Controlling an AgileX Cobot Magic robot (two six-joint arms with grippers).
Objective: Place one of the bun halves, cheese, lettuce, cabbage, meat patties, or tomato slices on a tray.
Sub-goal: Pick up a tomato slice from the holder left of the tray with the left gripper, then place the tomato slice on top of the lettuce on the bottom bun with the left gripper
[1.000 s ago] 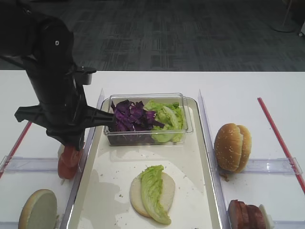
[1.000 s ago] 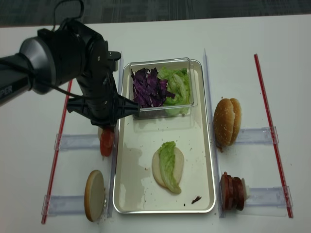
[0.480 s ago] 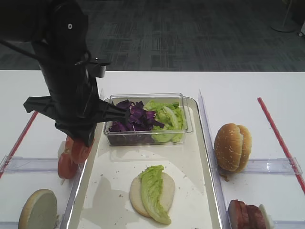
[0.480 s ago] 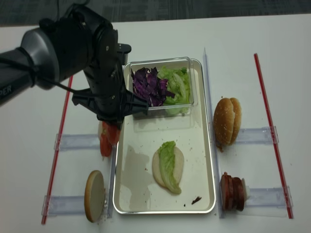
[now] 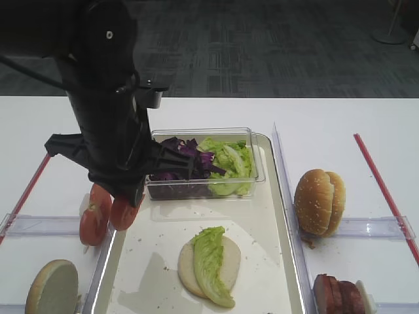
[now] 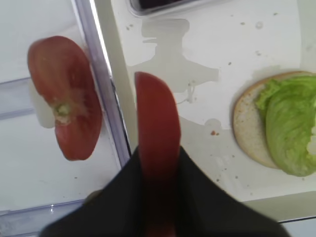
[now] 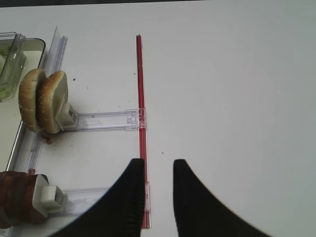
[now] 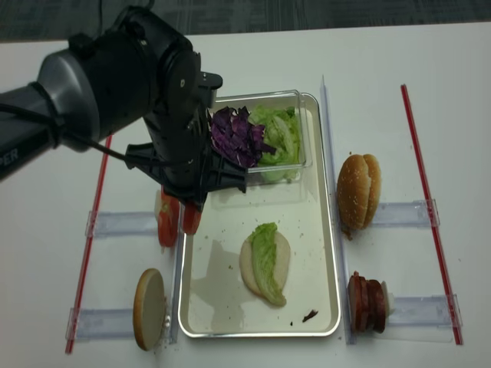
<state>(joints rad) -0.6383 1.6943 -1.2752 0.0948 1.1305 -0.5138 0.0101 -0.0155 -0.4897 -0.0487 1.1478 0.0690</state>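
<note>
Red and edge-on, one tomato slice [image 6: 157, 143] now hangs clenched between the jaws of the left gripper [image 5: 126, 208], lifted clear of the clear plastic holder [image 5: 39, 225] where it stood a second ago and carried rightward until it sits over the left rim of the tray [image 5: 119, 232]. Farthest left, a pale-faced bun half [image 5: 51, 288] leans in its own holder, untouched, and the remaining tomato slice [image 5: 93, 212] stands upright just outside the tray; the left wrist view shows it apart from the held one, with the rim running between them. Moving right, the tray bottom carries a bun half [image 5: 196, 265] lying cut face up with a lettuce leaf [image 5: 212, 260] draped along it, and behind that a clear tub holding purple cabbage [image 5: 180, 162] and more lettuce [image 5: 229, 163]. Beyond the right rim, two seeded bun halves [image 5: 319, 201] stand in a holder, and the meat patties [image 5: 337, 294] sit in a row nearer the camera. The right gripper [image 7: 157, 170] hovers over bare table with its jaws parted, holding nothing. My reading is that the pick is done and the carry is under way; the slice likely has to travel further right to the lettuce-topped bun before it is let go.
</note>
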